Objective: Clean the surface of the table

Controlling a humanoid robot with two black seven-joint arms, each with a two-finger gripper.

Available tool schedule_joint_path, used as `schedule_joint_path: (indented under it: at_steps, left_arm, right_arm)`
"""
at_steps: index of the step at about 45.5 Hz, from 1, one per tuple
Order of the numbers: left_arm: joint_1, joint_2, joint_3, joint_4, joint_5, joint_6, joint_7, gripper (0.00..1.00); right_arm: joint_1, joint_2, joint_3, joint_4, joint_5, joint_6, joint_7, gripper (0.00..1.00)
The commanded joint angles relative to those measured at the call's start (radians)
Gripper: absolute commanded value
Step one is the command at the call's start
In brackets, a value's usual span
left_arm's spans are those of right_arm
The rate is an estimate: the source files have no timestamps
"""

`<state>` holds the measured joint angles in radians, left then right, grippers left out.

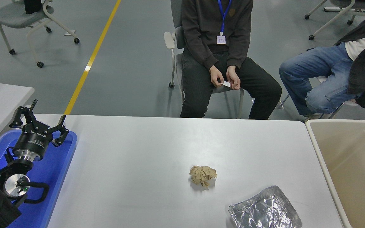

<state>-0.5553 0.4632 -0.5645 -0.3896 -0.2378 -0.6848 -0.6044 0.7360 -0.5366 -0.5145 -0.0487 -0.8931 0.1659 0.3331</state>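
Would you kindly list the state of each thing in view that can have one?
Left black robot hand: open, empty, parked above the blue plastic tray.
Crumpled brown paper ball: lying loose on the pale grey-white table surface.
Crinkled silver foil packet: resting at the table's near edge, dented.
Beige plastic bin: open-topped, beside the table's right end.
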Motion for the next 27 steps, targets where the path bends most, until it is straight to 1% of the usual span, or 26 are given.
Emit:
schedule_joint_path:
  at_steps: [1, 4, 6, 7, 8, 9, 10, 11, 12, 27]
  left_arm:
    - [0.000, 0.000, 0.000, 0.000, 0.000, -0.001, 0.000, 1.00]
    - [0.000, 0.000, 0.000, 0.000, 0.000, -0.001, 0.000, 1.00]
    - [0.000, 0.000, 0.000, 0.000, 0.000, 0.001, 0.000, 1.00]
    - [0.000, 0.000, 0.000, 0.000, 0.000, -0.001, 0.000, 1.00]
    - [0.000, 0.000, 0.000, 0.000, 0.000, -0.001, 0.000, 1.00]
    - [0.000, 0.000, 0.000, 0.000, 0.000, 0.001, 0.000, 1.00]
    - [0.000, 0.000, 0.000, 0.000, 0.000, 0.001, 0.000, 1.00]
    - [0.000, 0.000, 0.000, 0.000, 0.000, 0.001, 0.000, 1.00]
    - [0.000, 0.000, 0.000, 0.000, 0.000, -0.001, 0.000, 1.00]
    - [0.000, 0.000, 0.000, 0.000, 0.000, 0.001, 0.000, 1.00]
  right_arm:
    - [-0.006, 0.004, 0.002, -0.005, 0.000, -0.008, 0.001, 0.00]
    - [-0.004, 0.004, 0.008, -0.005, 0.003, -0.009, 0.001, 0.00]
    - [-0.004, 0.004, 0.011, -0.005, 0.008, -0.009, 0.000, 0.10]
    - [-0.004, 0.004, 0.010, -0.005, 0.011, -0.009, 0.000, 0.18]
    - [-0.004, 0.006, 0.008, -0.005, 0.014, -0.008, -0.002, 0.28]
    - [-0.003, 0.006, 0.005, -0.005, 0.017, 0.000, -0.003, 0.41]
    - [0.002, 0.007, 0.004, -0.003, 0.022, 0.006, -0.005, 0.63]
    - [0.002, 0.012, 0.002, -0.005, 0.025, 0.009, -0.006, 0.96]
    - [0.003, 0.015, 0.002, -0.005, 0.029, 0.011, -0.008, 1.00]
    - [0.003, 0.020, 0.011, -0.007, 0.034, 0.009, -0.009, 1.00]
